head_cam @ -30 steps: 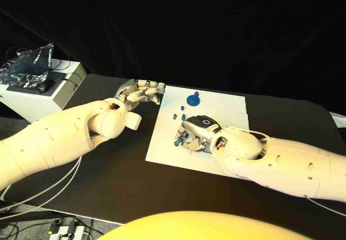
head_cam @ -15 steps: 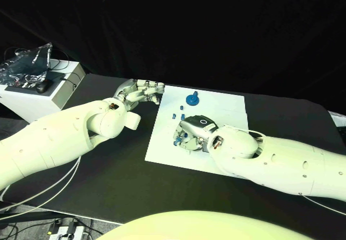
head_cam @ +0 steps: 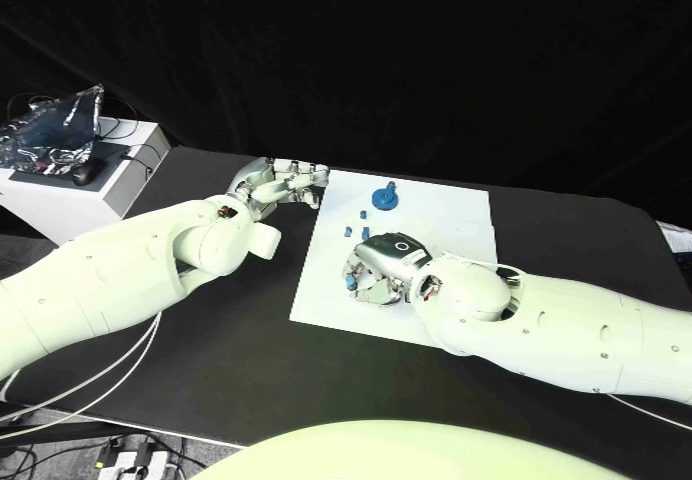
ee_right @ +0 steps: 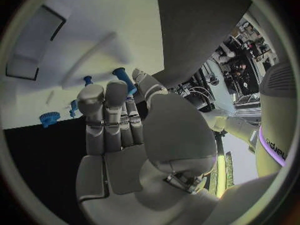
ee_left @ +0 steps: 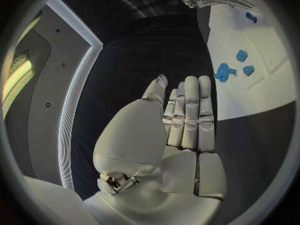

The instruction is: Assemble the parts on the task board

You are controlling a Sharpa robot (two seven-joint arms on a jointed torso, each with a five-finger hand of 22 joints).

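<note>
The white task board [head_cam: 447,215] lies in the middle of the black table. A blue gear-shaped part [head_cam: 385,198] stands near its far edge, with small blue pieces [head_cam: 356,231] lying beside it. My right hand [head_cam: 381,270] hovers low over the board's left half. Its thumb and a finger pinch a blue peg [ee_right: 123,79], which the head view shows at the fingertips [head_cam: 353,283]. My left hand [head_cam: 283,182] lies at the board's far left corner, fingers straight and side by side [ee_left: 187,115], holding nothing. The left wrist view shows the gear [ee_left: 222,72] on the board [ee_left: 262,85].
A white box [head_cam: 80,185] with a crumpled clear bag on it stands at the table's far left. Cables run along the table's near left edge [head_cam: 87,400]. The board's right half is partly hidden by my right arm.
My right hand has shifted slightly to the left over the board, carrying the blue peg with it. The left hand has stayed where it was.
</note>
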